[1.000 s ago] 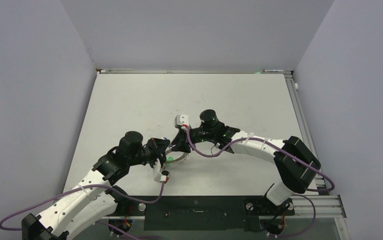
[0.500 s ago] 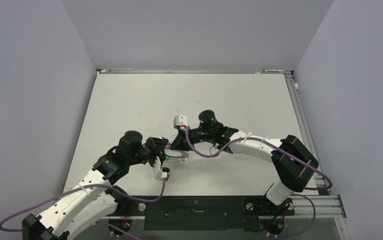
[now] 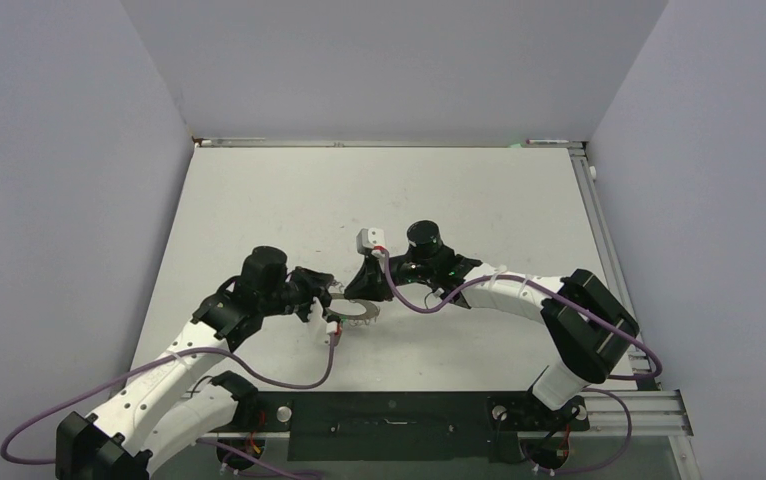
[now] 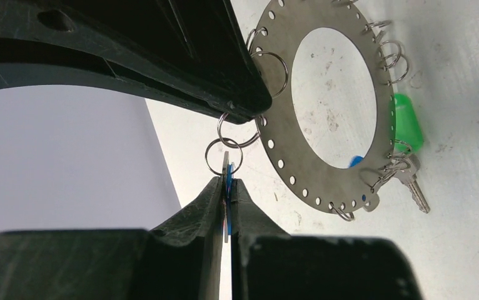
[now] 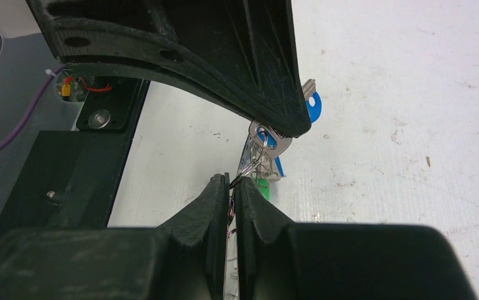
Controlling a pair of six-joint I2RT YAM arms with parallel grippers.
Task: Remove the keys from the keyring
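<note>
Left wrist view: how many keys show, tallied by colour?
Blue keys: 2
Green key: 1
Bare silver key: 1
Total: 4

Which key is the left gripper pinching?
The blue key, dangling off the keyring's rim, edge-on in the left gripper. The green key lies ungripped at the ring's far edge.
</note>
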